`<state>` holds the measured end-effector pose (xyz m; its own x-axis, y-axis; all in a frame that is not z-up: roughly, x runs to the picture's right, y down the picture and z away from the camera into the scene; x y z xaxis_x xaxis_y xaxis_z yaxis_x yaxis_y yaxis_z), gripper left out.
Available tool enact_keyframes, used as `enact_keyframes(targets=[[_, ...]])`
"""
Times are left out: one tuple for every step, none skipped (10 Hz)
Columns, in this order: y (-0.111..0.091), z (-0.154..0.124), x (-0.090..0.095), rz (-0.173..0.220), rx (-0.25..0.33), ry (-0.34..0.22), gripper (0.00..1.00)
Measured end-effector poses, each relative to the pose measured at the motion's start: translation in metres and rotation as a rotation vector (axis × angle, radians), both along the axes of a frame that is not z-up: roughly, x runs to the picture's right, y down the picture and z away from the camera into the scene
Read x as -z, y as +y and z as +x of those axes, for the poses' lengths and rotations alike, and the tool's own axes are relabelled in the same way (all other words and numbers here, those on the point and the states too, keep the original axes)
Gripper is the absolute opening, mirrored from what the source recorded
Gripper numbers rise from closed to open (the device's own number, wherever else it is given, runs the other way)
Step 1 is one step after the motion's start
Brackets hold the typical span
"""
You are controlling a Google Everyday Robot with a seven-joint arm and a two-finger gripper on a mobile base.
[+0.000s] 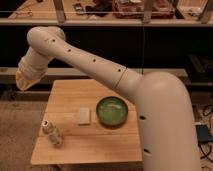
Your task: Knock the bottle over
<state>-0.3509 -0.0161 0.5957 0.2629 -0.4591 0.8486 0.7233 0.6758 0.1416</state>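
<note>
Camera view: approach step; our gripper (pixel 24 82) hangs left of table (pixel 70 92), state indeterminate; next we sweep it against bottle (pixel 52 134)

Items: one small slim clear plastic bottle with a white cap (pixel 52 134), below the gripper (pixel 22 84); one flat pale rectangular block (pixel 84 116) and one round green bowl (pixel 112 111), both lower right of it. One light wooden table (pixel 75 92); one gripper, off the table's far left corner.
</note>
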Motion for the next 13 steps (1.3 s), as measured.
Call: enact_keyframes(targets=[[0.020,-0.010,0.015,-0.011,0.030,-0.027,0.00],[0.041,-0.016,0.025,-0.018,0.062,-0.043,0.00],[0.059,-0.020,0.032,-0.025,0.093,-0.054,0.00],[0.084,-0.023,0.039,-0.035,0.135,-0.064,0.00],[0.110,-0.024,0.042,-0.054,0.176,-0.063,0.00],[0.124,-0.023,0.042,-0.070,0.195,-0.056,0.00],[0.139,-0.023,0.040,-0.090,0.213,-0.047,0.00],[0.151,-0.024,0.038,-0.103,0.227,-0.039,0.00],[0.161,-0.025,0.035,-0.109,0.241,-0.034,0.00],[0.172,-0.027,0.033,-0.113,0.258,-0.028,0.00],[0.187,-0.027,0.028,-0.111,0.284,-0.021,0.00],[0.198,-0.025,0.023,-0.101,0.308,-0.014,0.00],[0.206,-0.021,0.019,-0.085,0.329,-0.007,0.00]])
